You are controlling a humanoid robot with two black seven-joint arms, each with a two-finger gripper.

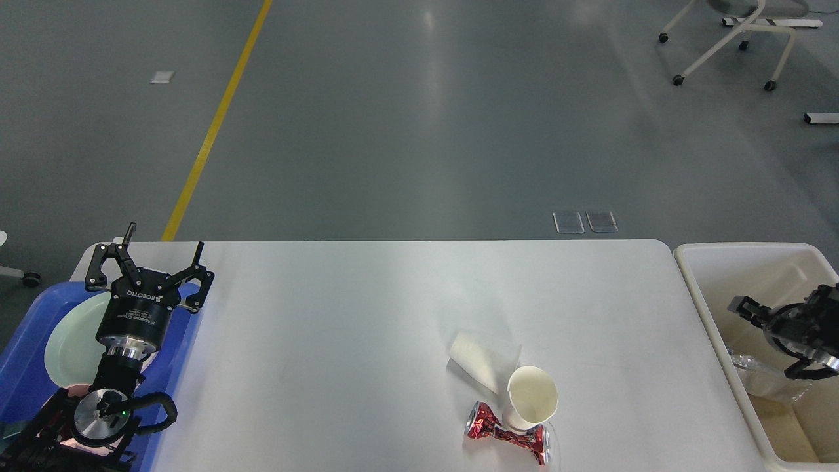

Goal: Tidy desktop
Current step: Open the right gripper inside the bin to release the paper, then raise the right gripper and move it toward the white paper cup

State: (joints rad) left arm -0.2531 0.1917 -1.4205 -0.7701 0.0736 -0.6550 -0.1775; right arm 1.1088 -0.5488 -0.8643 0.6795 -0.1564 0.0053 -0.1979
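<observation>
Head view: crushed can [508, 437] against cup [532, 397].

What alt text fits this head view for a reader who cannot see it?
A white desktop holds a paper cup, a crushed red can and a second cup on its side near its front edge. The left claw hangs open over a blue tray with a pale plate; the right claw is over a cream bin.
</observation>
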